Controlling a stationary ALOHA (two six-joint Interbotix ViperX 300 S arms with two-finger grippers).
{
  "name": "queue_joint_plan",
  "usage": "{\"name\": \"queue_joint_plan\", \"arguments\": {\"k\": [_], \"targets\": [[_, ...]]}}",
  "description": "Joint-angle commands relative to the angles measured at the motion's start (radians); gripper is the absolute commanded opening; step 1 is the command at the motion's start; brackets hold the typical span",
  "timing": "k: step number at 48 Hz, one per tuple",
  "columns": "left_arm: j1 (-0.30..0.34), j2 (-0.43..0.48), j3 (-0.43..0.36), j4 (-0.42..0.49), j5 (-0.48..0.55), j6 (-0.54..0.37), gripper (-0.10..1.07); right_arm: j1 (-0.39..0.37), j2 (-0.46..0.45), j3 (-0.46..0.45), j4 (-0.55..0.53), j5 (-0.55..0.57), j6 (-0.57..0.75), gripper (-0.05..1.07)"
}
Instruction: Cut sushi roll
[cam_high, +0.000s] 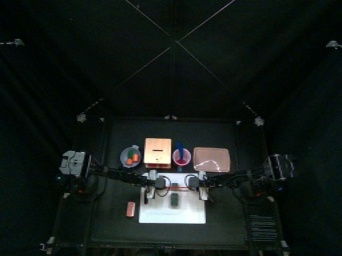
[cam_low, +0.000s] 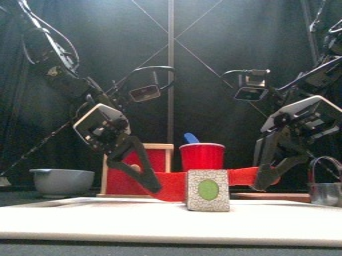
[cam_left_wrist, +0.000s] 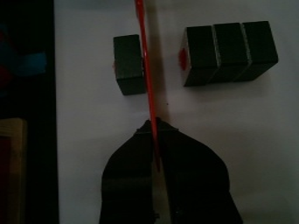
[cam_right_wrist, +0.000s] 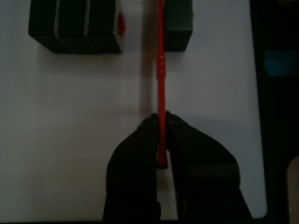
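At the far left of the front view a shallow grey bowl (cam_low: 62, 180) sits on the black table (cam_high: 238, 218). Next to it the left gripper (cam_low: 134, 168) slants down over the flat white cutting board (cam_low: 134, 218); in the left wrist view its two black jaws (cam_left_wrist: 156, 179) stand narrow, pinched on one end of a thin, flat red blade (cam_left_wrist: 145, 79) that runs edge-on away from them. Behind that gripper stands a pale wooden box with a red front (cam_low: 158, 165).

The dark, short log-shaped sushi roll lies on the white board near the table's middle, and it is already in two parts. In the left wrist view the single small end piece (cam_left_wrist: 128, 64) lies on one side of the red blade and the longer part, three segments in a row (cam_left_wrist: 229, 54), lies on the other; the blade passes through the gap between them. In the front view the longer part (cam_low: 207, 190) faces the camera, showing a speckled pale square face with a green oval centre. Behind it stands a red cup (cam_low: 203, 157) with a blue thing poking above its rim.

Further right the right gripper (cam_low: 281, 160) hangs over the board; the right wrist view shows its jaws (cam_right_wrist: 163, 171) closed narrowly on the other end of the same blade (cam_right_wrist: 155, 61). A dark container (cam_low: 325, 186) stands at the far right.
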Motion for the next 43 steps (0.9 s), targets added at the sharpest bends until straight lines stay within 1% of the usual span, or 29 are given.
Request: {"name": "queue_joint_plan", "arguments": {"k": [1, 4, 9, 13, 18, 26, 43], "targets": [[-0.011, -0.058, -0.002, 0.003, 0.034, 0.005, 0.38, 0.003, -0.071, 0.000, 0.003, 0.054, 0.000, 0.36], [-0.032, -0.086, -0.005, 0.005, 0.048, 0.005, 0.38, 0.017, -0.112, -0.003, 0.009, 0.091, 0.000, 0.36], [-0.075, -0.074, 0.000, 0.015, 0.051, 0.005, 0.38, 0.063, -0.149, -0.005, 0.035, 0.106, 0.002, 0.36], [-0.104, -0.046, -0.008, 0.018, 0.049, 0.005, 0.37, 0.104, -0.138, -0.012, 0.067, 0.109, 0.000, 0.36], [-0.126, -0.025, -0.026, 0.015, 0.048, 0.000, 0.37, 0.135, -0.112, -0.018, 0.112, 0.114, 0.002, 0.36], [-0.137, -0.012, -0.031, 0.014, 0.048, -0.002, 0.37, 0.169, -0.097, -0.023, 0.161, 0.118, 0.002, 0.36], [-0.124, -0.005, -0.034, 0.020, 0.049, 0.005, 0.37, 0.158, -0.097, -0.026, 0.129, 0.118, 0.000, 0.36]]}}
